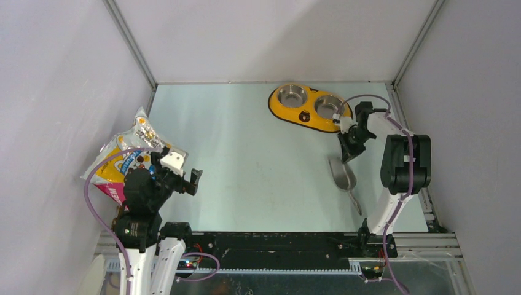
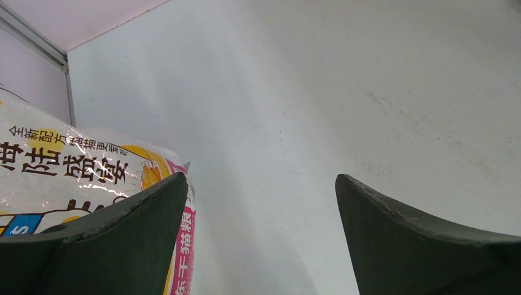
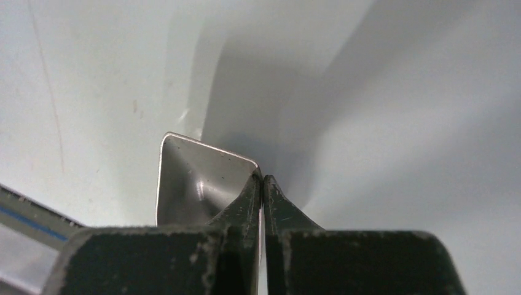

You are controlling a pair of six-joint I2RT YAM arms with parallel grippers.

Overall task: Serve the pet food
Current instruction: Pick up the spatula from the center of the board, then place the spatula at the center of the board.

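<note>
The glossy cat-food bag [image 1: 120, 161] stands at the left wall; it also shows in the left wrist view [image 2: 67, 166]. No kibble shows. My left gripper [image 1: 185, 173] is open and empty just right of the bag, with its left finger [image 2: 123, 239] in front of the bag's edge. The grey metal scoop [image 1: 343, 175] lies at the right, handle toward the near edge. My right gripper [image 1: 349, 152] is shut on the far rim of its bowl; in the right wrist view the gripper [image 3: 263, 179] pinches the thin wall of the scoop [image 3: 190, 181], which is empty.
The yellow double-bowl feeder [image 1: 305, 117] sits at the back right, just beyond my right gripper; both steel bowls look empty. Grey walls close in the table on three sides. A black rail [image 1: 276, 243] runs along the near edge.
</note>
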